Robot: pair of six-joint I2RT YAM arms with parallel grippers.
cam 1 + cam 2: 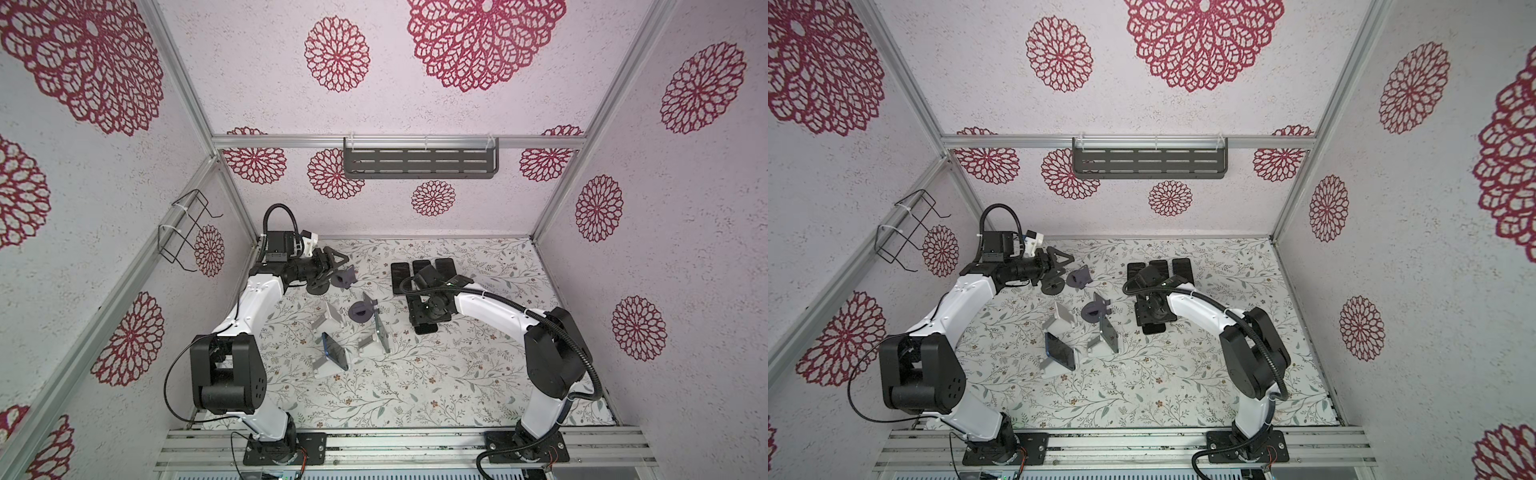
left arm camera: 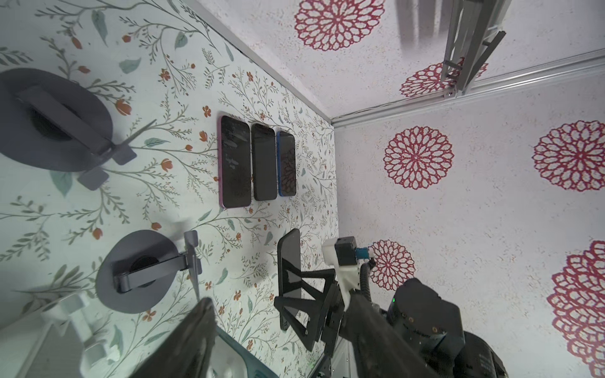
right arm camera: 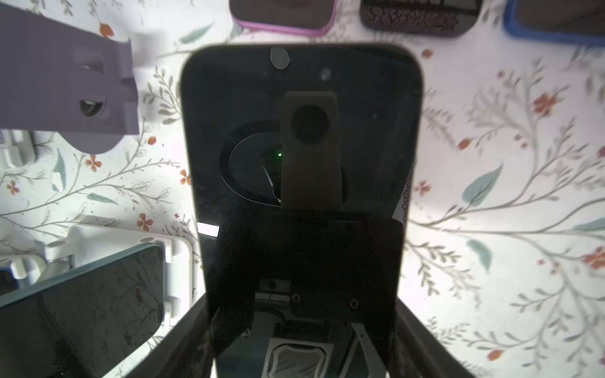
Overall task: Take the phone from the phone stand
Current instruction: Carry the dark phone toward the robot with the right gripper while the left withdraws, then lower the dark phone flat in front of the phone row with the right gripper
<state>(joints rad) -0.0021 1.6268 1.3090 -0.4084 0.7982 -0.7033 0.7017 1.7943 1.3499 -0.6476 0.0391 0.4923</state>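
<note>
We see the black glossy slab phone glossy face up and level, low over the floral tabletop, clear of any stand. To its left sit an empty dark grey round-based phone stand and an empty white plastic phone stand.

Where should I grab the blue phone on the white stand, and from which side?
Probably pinch the blue phone across its long edges, coming from above: it leans tilted on the white stand, so both edges look free while the stand blocks its back.
</note>
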